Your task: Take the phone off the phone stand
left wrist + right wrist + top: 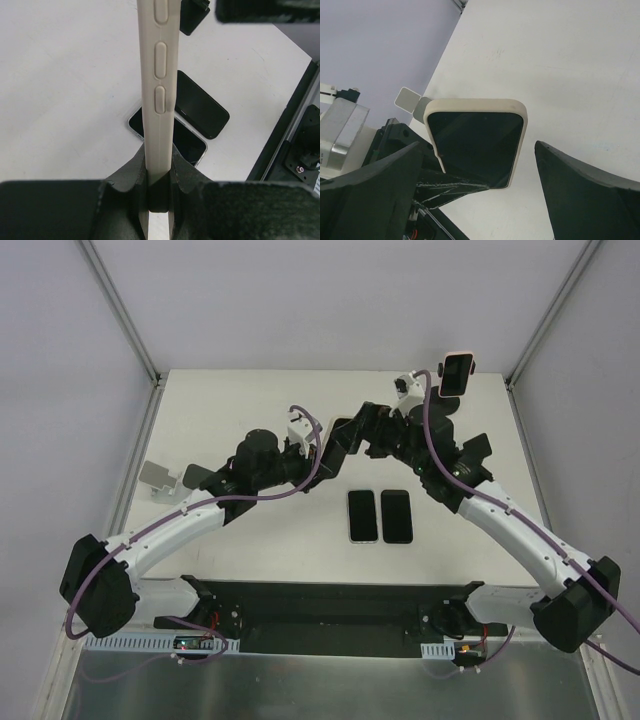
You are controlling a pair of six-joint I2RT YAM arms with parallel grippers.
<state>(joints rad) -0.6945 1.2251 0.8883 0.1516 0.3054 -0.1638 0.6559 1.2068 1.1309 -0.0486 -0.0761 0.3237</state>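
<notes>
Left pincer (pixel 160 167) is clamped on the cream-cased phone (pixel 159 75), gripping it edge-on and lifted off the desk (pixel 60 75). Right pincer (pixel 476 147) is spread open, with a finger on either side of the phone. The phone stand (pixel 158 477) sits well apart at the desk's left edge.

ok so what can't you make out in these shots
- Top external: cream-cased phone mostly hidden among both wrists.
- Left wrist: left gripper holds it edge-on, so the screen is unseen; its top is cut off by the frame.
- Right wrist: the phone's lower edge is hidden behind the left gripper.
</notes>
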